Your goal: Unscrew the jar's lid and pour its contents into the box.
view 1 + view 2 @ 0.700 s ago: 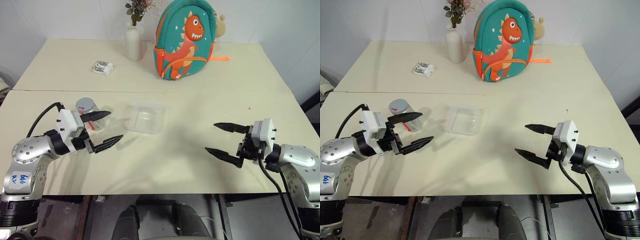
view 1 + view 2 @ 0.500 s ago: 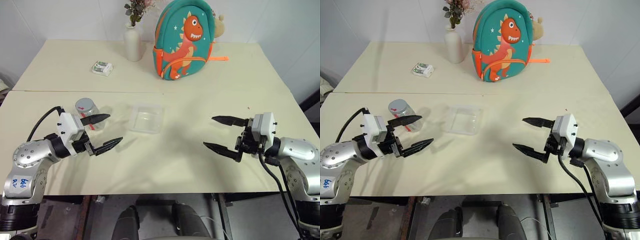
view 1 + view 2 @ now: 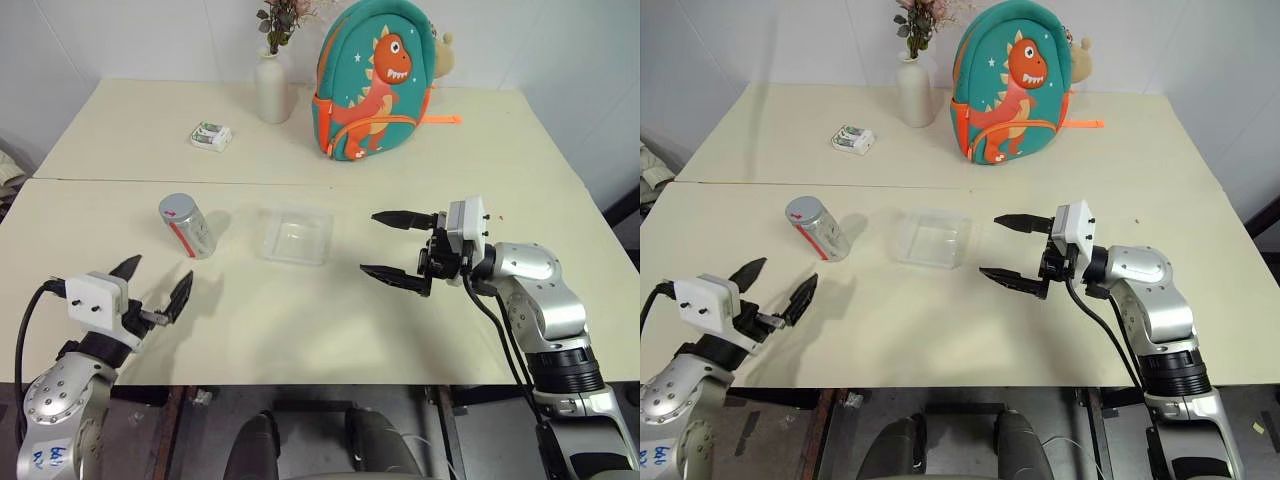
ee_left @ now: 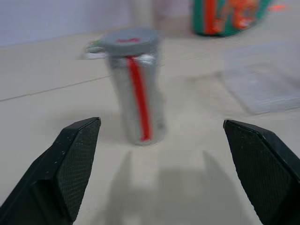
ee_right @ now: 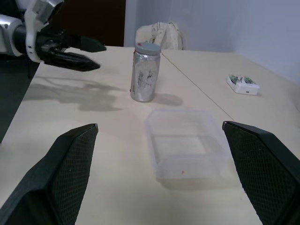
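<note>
The jar (image 3: 187,226) stands capped by its lid (image 3: 175,207) toward the table's (image 3: 300,330) left edge, the box (image 3: 296,234) beside it. Both tools, left (image 3: 153,283) and right (image 3: 384,243), gape wide, empty.

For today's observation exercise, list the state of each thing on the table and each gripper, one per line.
Small silvery cylindrical jar: upright, untouched.
Flat grey screw lid: on the jar.
Shallow clear plastic box: upright, looks empty.
Left gripper: jaws open, holding nothing.
Right gripper: jaws open, holding nothing.
Teal dinosaur backpack: standing.
</note>
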